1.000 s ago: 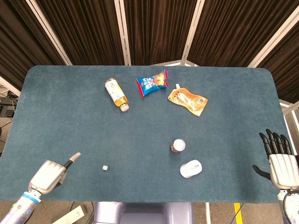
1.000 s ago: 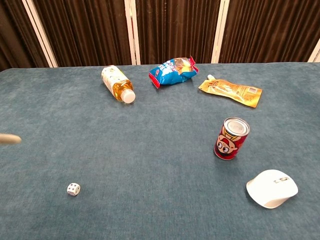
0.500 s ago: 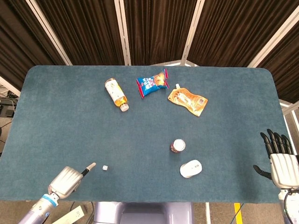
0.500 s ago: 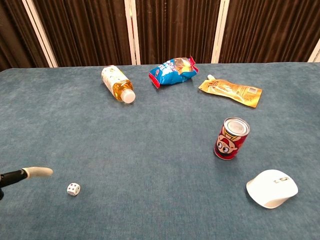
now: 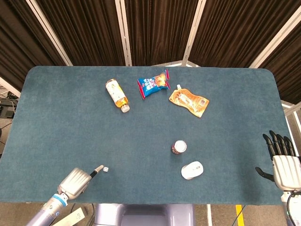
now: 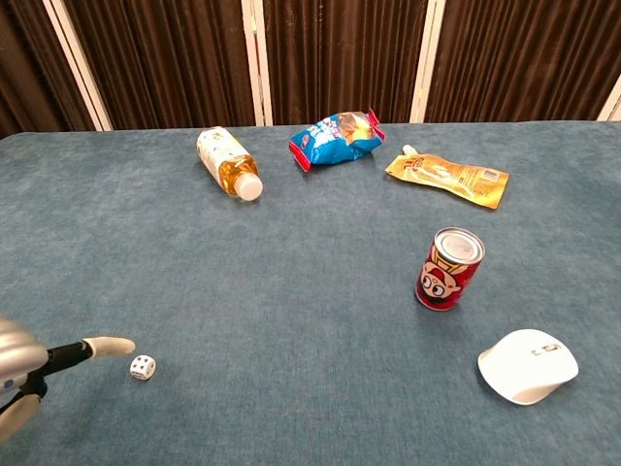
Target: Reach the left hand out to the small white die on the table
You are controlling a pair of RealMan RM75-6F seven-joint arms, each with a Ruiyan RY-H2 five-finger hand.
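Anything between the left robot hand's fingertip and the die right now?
Nothing: only a short bare strip of blue table separates the left robot hand from the die. The chest view shows the gap best.

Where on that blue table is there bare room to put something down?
The widest bare stretch runs across the table between the bottle and the die. Right of the can and mouse is also bare. The far middle is crowded: bottle, chip bag, orange pouch.

We are seeing a worktop (image 6: 320,291) covered in matt teal cloth with a fine nap. The can (image 6: 449,269) is showing glossy metal, the mouse (image 6: 528,365) smooth white plastic, and the snack bag (image 6: 335,138) and pouch (image 6: 448,175) shiny film.
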